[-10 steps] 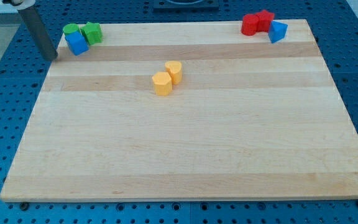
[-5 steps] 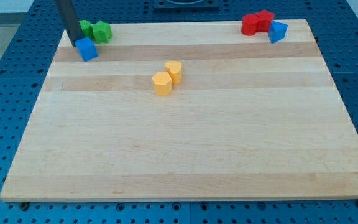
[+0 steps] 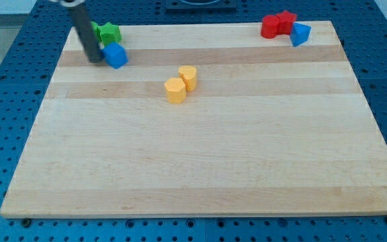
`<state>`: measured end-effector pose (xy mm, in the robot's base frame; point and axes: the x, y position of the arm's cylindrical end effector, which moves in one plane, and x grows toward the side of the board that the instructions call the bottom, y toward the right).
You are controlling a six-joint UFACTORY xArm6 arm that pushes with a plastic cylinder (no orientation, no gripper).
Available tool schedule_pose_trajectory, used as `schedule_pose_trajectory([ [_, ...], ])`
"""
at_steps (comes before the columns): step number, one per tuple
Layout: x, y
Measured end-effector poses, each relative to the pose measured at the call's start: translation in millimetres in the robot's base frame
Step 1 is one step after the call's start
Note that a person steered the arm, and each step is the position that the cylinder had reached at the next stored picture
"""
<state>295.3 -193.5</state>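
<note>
My tip [image 3: 95,60] rests on the wooden board [image 3: 200,154] near its top left corner, touching the left side of a blue cube [image 3: 115,56]. Just above them sit two green blocks [image 3: 107,32], partly hidden behind the rod. Two yellow blocks stand together toward the board's middle: a hexagonal one [image 3: 175,90] and a heart-shaped one, well to the right of my tip.
At the top right corner a red cylinder [image 3: 270,27] and a red star-shaped block [image 3: 287,21] stand side by side, with a blue triangular block [image 3: 299,33] just right of them. Blue perforated table surrounds the board.
My tip came in from beyond the board's left edge, swept right past the green blocks, and pushed the blue cube right and slightly down, away from them.
</note>
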Motion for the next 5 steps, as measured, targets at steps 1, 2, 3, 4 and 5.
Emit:
schedule_pose_trajectory([
  [1,-7,66],
  [2,-8,132],
  [3,-8,133],
  [4,-3,107],
  [5,14,103],
])
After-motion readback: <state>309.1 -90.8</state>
